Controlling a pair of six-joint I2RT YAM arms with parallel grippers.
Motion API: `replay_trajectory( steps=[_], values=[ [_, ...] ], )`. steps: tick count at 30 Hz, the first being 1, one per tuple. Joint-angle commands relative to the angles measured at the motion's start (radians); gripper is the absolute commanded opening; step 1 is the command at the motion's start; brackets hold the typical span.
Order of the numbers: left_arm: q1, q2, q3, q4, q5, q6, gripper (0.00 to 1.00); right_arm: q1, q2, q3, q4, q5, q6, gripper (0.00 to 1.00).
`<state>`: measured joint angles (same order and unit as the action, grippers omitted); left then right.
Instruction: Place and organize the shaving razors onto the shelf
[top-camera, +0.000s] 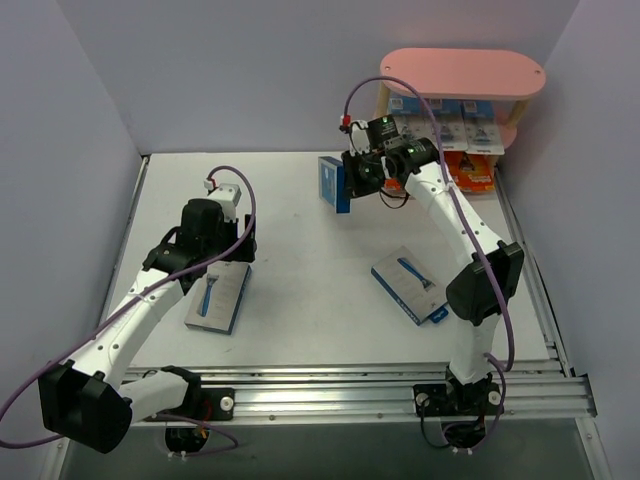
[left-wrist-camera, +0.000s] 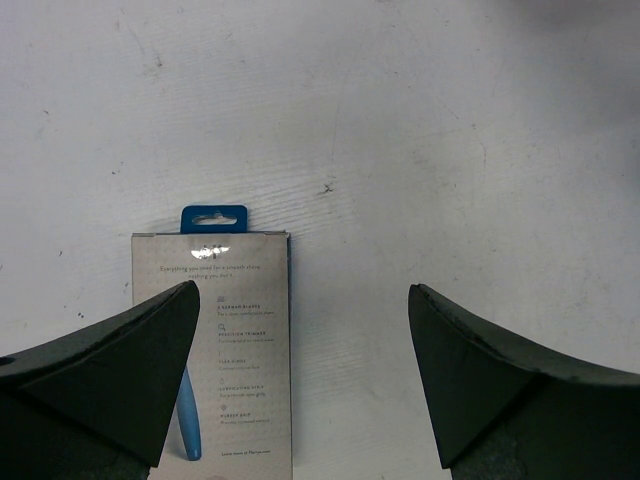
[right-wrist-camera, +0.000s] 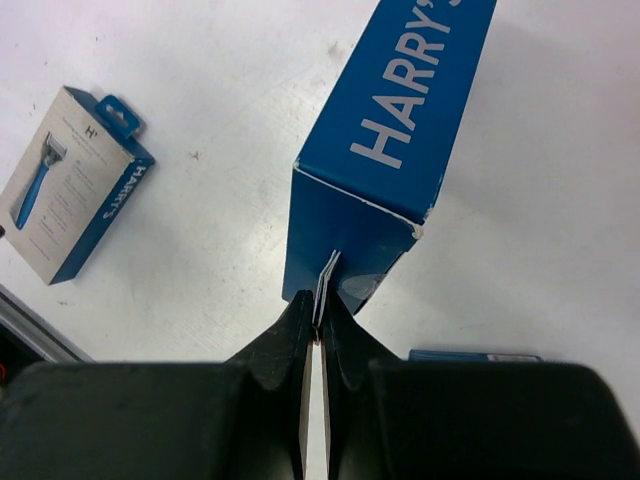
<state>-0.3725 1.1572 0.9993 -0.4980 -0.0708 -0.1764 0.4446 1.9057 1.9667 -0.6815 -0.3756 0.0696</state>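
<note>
Blue box (right-wrist-camera: 395, 120) endwise in clenched right end effector (right-wrist-camera: 318, 306), long axis pointing away.

Boxed in on three sides by pale lilac walls (top-camera: 250, 70); floored with scuffed white table (top-camera: 300, 230); edged near with metal rail (top-camera: 350, 392); lit evenly.

The left arm (top-camera: 140, 305) and the right arm (top-camera: 452, 210) are each built from white tubular links joined by bulky black joint housings, the largest at the elbow. A purple cable (top-camera: 247, 205) runs outside each arm in loose loops and ends near the wrist at a small red connector (top-camera: 343, 122). The right wrist module (top-camera: 385, 130) is black with green indicator lights; the left wrist module (top-camera: 228, 197) is black too. The fingers (left-wrist-camera: 120, 370) of the left gripper (left-wrist-camera: 303, 290) are matt black tapered wedges; those of the right gripper (right-wrist-camera: 318, 300) match.
</note>
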Motion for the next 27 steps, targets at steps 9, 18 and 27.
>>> replay_trajectory(
  steps=[9, 18, 27],
  values=[
    [-0.006, -0.025, 0.047, 0.004, 0.005, -0.002, 0.95, -0.018, 0.009, 0.222, -0.108, 0.098, -0.059, 0.00],
    [-0.008, -0.024, 0.048, 0.003, 0.009, -0.002, 0.95, -0.041, -0.011, 0.288, -0.081, 0.107, -0.093, 0.00],
    [-0.009, -0.024, 0.048, 0.001, 0.011, 0.000, 0.94, -0.107, -0.048, 0.342, -0.003, 0.098, -0.039, 0.00]
  ],
)
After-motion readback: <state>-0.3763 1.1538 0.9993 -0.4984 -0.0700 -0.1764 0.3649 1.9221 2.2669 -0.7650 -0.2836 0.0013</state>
